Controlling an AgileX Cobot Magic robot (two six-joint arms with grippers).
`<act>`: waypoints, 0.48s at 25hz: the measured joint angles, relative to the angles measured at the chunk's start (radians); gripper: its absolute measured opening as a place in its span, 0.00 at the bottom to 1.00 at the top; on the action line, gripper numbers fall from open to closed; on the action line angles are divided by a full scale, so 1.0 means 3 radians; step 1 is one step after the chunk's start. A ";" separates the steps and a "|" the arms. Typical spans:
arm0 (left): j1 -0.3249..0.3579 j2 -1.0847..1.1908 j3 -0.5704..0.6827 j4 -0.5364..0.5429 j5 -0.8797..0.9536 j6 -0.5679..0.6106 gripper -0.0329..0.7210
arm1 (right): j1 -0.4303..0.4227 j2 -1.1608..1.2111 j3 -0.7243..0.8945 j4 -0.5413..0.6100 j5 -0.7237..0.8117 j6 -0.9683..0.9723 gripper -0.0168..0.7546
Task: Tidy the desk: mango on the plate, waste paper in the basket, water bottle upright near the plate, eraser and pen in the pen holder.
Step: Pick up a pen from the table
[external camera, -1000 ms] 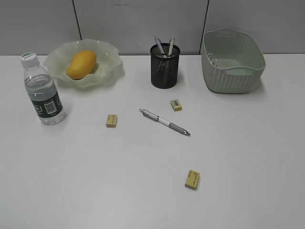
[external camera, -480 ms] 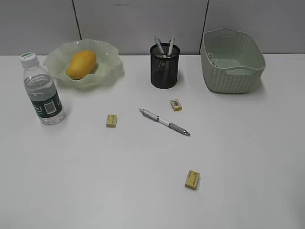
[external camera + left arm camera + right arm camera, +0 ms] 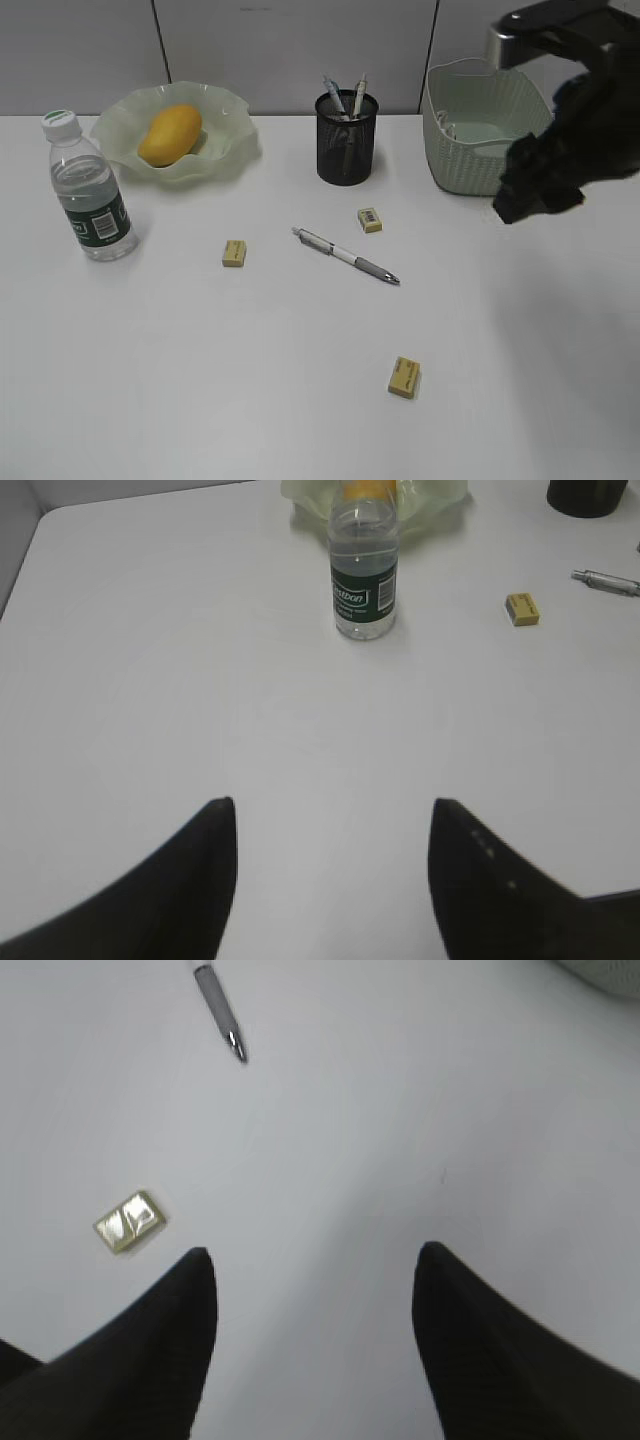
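Observation:
The yellow mango lies on the wavy green plate. Just left of the plate stands the water bottle, upright. The black mesh pen holder has pens in it. A loose pen lies on the desk, with three yellow erasers around it. A whitish lump, perhaps the waste paper, sits inside the basket. My right arm hangs blurred in front of the basket. My right gripper is open over bare desk, an eraser to its left. My left gripper is open and empty, well short of the bottle.
Grey wall panels run behind the desk. The left wrist view shows an eraser and the pen's end to the right of the bottle. The pen tip shows at the top of the right wrist view.
My right arm has come into the exterior view from the right, in front of the basket. Nothing on the desk has moved.

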 joint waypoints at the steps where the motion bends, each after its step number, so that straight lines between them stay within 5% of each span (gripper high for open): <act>1: 0.0000 0.0000 0.0000 0.0000 0.0000 0.0000 0.66 | 0.0018 0.0168 -0.0175 0.0000 0.0040 -0.0032 0.66; 12: 0.0000 0.0000 0.0000 0.0000 0.0000 0.0000 0.66 | 0.0099 0.1381 -0.1690 0.0039 0.0490 -0.0172 0.65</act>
